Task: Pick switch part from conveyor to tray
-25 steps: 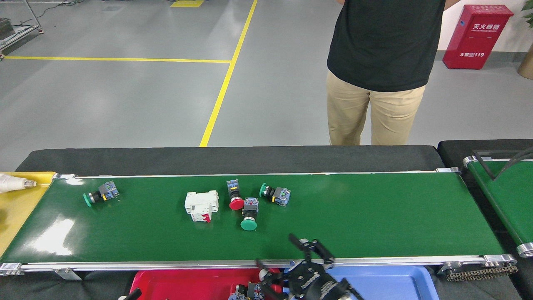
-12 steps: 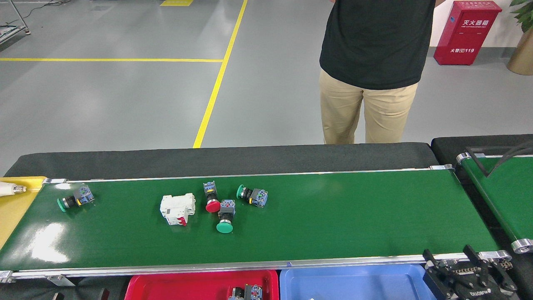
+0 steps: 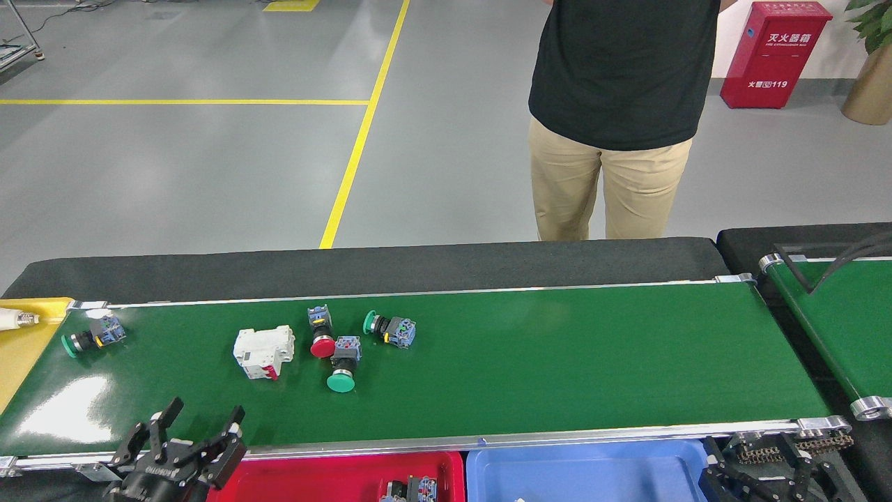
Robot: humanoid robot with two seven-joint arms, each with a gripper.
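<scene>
Since the earlier frames every part on the belt has slid left, and the left gripper (image 3: 198, 422) has come up into view at the bottom left while the right gripper (image 3: 770, 467) has dropped back to the bottom right corner. The left one now hangs over the near rail of the conveyor (image 3: 557, 355), fingers spread wide, nothing between them. The right one sits low by the blue tray (image 3: 488, 464), cut off by the frame edge; jaws look parted and empty, but it's dark and partly out of shot, so can't tell for sure.

Parts on the belt: a green push-button switch (image 3: 93, 336) at the far left end, just beside the yellow tray (image 3: 21, 355); a white circuit breaker (image 3: 263, 351) nearer mid-belt; then a tight cluster, i.e. a red button switch (image 3: 321, 333), a second green button switch (image 3: 343, 364) just beside it, and a third green button switch (image 3: 389, 329) a bit apart to the right.

Progress, as a judgement: early. The red tray (image 3: 279, 481) holds at least one switch part (image 3: 411, 488) at its bottom edge, so approx. one pick is done. Four switches are left on the belt, plus the breaker. No grasp is under way right now. The left gripper is nearest the breaker and the far-left green switch, which is about to run off the belt end, so that one is prob. the urgent pick.

A person in black shirt (image 3: 620, 70) stands behind the conveyor, clear of the arms.
</scene>
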